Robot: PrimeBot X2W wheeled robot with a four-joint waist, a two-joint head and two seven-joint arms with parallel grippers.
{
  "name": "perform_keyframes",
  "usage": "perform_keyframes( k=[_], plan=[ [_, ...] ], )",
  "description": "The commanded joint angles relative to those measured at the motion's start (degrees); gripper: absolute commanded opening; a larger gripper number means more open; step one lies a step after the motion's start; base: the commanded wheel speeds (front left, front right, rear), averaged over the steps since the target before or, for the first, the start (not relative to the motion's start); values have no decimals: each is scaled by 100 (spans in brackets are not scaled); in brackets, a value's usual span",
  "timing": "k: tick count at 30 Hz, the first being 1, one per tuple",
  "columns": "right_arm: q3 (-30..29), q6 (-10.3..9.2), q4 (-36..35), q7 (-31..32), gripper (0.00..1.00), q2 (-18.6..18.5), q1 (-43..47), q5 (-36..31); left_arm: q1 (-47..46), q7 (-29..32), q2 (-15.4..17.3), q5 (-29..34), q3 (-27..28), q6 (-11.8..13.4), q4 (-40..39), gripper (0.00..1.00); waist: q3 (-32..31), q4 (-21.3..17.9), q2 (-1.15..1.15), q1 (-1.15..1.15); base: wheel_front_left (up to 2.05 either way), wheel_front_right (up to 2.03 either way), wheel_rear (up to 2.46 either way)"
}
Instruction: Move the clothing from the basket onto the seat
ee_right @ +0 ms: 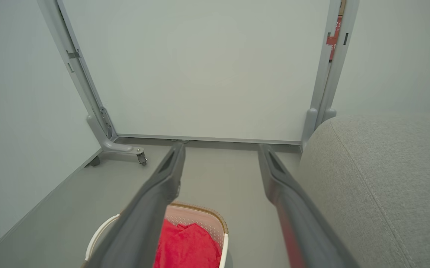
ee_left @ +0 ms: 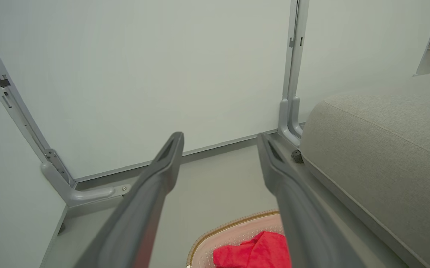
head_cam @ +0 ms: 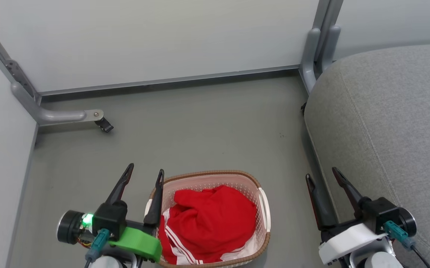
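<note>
Red clothing (head_cam: 209, 223) with white stripes lies bunched in the cream basket (head_cam: 265, 208) with a brown rim, on the floor at the bottom centre of the head view. My left gripper (head_cam: 145, 173) is open, just left of the basket, its right finger over the rim. The grey seat (head_cam: 390, 123) fills the right side. My right gripper (head_cam: 322, 178) is open beside the seat's left edge, nothing between its fingers. The left wrist view shows the clothing (ee_left: 254, 253), basket (ee_left: 215, 238) and seat (ee_left: 386, 156); the right wrist view shows the clothing (ee_right: 189, 247), basket (ee_right: 207, 216) and seat (ee_right: 382, 178).
White partition panels close off the back and left. Their grey metal feet (head_cam: 66, 116) with a small caster (head_cam: 105, 125) jut onto the floor at the left, and a grey post (head_cam: 317, 52) stands at the seat's far corner. Grey floor (head_cam: 200, 130) stretches beyond the basket.
</note>
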Motion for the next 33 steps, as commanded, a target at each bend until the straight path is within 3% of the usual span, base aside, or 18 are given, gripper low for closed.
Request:
perform_keyframes(
  k=[1,8,19,33],
  plan=[
    [-6,-2,-37,-26,100,-32,-88,-48,-183,-3,80,16,-41,-25,57,100,134,-89,0,0,0,0,0],
    [94,-2,-166,-20,100,-30,-398,-126,-811,-3,383,41,-462,-46,499,100,650,-380,0,0,0,0,0],
    [258,-2,-443,-20,100,-26,-1161,-169,-2144,-3,1060,-278,-1663,-48,1429,100,1842,-914,0,0,0,0,0],
    [424,-2,-800,-20,100,-24,-2009,-79,-3659,-3,1561,-697,-3201,-43,2766,100,3255,-1338,0,0,0,0,0]
  ],
)
